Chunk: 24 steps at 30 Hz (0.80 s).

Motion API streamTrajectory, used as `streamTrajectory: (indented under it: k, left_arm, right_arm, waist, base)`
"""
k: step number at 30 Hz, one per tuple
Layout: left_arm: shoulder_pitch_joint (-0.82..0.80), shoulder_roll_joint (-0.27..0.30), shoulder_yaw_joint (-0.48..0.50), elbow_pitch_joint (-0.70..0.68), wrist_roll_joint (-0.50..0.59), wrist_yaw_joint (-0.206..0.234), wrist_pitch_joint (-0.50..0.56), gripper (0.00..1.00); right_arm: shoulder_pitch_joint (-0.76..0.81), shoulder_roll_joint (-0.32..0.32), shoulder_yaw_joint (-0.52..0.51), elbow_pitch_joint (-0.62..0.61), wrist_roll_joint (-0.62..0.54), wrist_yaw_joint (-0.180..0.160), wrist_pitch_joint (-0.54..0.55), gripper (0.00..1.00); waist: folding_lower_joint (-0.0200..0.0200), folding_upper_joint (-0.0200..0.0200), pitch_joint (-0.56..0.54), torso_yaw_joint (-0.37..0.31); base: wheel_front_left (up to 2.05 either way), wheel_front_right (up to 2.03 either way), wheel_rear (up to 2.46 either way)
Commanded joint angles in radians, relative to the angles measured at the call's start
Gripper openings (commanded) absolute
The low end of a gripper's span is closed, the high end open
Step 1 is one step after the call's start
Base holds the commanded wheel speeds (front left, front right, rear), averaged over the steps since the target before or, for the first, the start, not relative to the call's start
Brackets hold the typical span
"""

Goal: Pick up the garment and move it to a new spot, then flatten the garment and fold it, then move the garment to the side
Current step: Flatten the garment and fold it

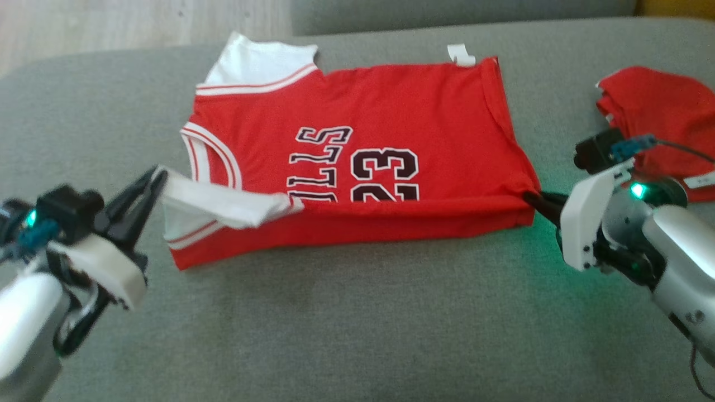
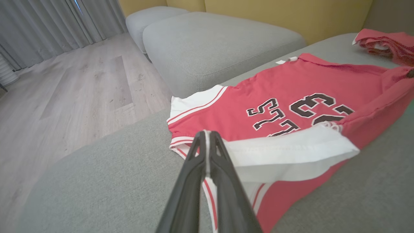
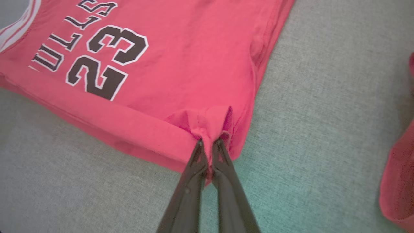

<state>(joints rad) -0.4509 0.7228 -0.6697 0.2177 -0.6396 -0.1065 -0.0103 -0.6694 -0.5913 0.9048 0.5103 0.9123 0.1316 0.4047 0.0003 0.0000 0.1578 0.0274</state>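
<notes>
At nine o'clock you have the left gripper (image 1: pixel 160 177) pinched tight on the white sleeve edge of the red fabric jersey (image 1: pixel 391 111), which lies partly folded, near edge lifted, in the middle of the grey woven sofa cushion (image 1: pixel 357 324). At three o'clock your right gripper (image 1: pixel 532 197) is clamped on the jersey's near hem corner. A crumpled red cloth (image 1: pixel 659 106) sits apart at two o'clock.
</notes>
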Motion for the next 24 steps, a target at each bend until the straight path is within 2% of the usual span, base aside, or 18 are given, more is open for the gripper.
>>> streamTrajectory:
  k: [1, 5, 8, 11, 12, 13, 14, 15, 20, 24]
  left_arm:
    - [-0.1, 0.041, 0.033, 0.017, 0.021, -0.009, -0.006, 0.0]
    - [-0.164, 0.036, 0.002, 0.075, 0.038, -0.018, -0.003, 0.0]
    - [-0.216, 0.011, -0.018, 0.146, 0.002, -0.022, 0.01, 0.0]
    - [-0.27, 0.007, -0.075, 0.195, 0.018, -0.023, 0.009, 0.0]
    - [-0.285, 0.001, -0.089, 0.212, 0.01, -0.024, 0.01, 0.0]
    - [-0.301, -0.005, -0.099, 0.234, 0.003, -0.024, 0.012, 0.0]
    - [-0.32, -0.011, -0.11, 0.25, 0.009, -0.024, 0.0, 0.65]
    - [-0.337, -0.017, -0.113, 0.272, 0.016, -0.024, -0.017, 1.0]
    - [-0.396, -0.085, -0.084, 0.387, 0.015, -0.006, -0.131, 1.0]
    - [-0.402, -0.146, -0.034, 0.434, -0.014, 0.037, -0.216, 1.0]
  right_arm:
    - [-0.04, -0.001, -0.003, -0.007, -0.013, -0.001, 0.005, 0.0]
    - [-0.07, 0.014, 0.005, 0.005, -0.026, -0.001, 0.013, 0.0]
    - [-0.098, 0.028, 0.009, 0.021, -0.035, -0.001, 0.015, 0.0]
    - [-0.13, 0.051, 0.006, 0.051, -0.051, -0.001, 0.01, 0.0]
    - [-0.143, 0.06, 0.003, 0.06, -0.064, -0.001, -0.006, 0.18]
    - [-0.153, 0.07, -0.004, 0.074, -0.074, -0.001, -0.021, 1.0]
    - [-0.161, 0.081, -0.006, 0.086, -0.083, -0.001, -0.034, 1.0]
    - [-0.17, 0.091, -0.012, 0.098, -0.09, -0.001, -0.048, 1.0]
    - [-0.199, 0.128, -0.047, 0.138, -0.123, -0.001, -0.177, 1.0]
    - [-0.202, 0.141, -0.095, 0.16, -0.156, -0.001, -0.336, 1.0]
  waist:
    - [-0.0003, 0.0, 0.035, -0.02]
    - [-0.0003, 0.0, 0.06, -0.032]
    - [-0.0003, 0.0, 0.083, -0.042]
    - [-0.0003, 0.0, 0.103, -0.052]
    - [-0.0003, 0.0, 0.108, -0.054]
    - [-0.0003, 0.0, 0.112, -0.054]
    - [-0.0003, 0.0, 0.115, -0.054]
    - [-0.0003, 0.0, 0.118, -0.054]
    - [-0.0003, 0.0, 0.114, -0.045]
    - [-0.0003, 0.0, 0.089, -0.035]
  base:
    - [0.0, 0.0, 0.0]
    - [0.0, 0.0, 0.0]
    - [0.0, 0.0, 0.0]
    - [0.0, 0.0, 0.0]
    - [0.0, 0.0, 0.0]
    - [0.0, 0.0, 0.0]
    - [0.0, 0.0, 0.0]
    - [0.0, 0.0, 0.0]
    - [0.0, 0.0, 0.0]
    - [0.0, 0.0, 0.0]
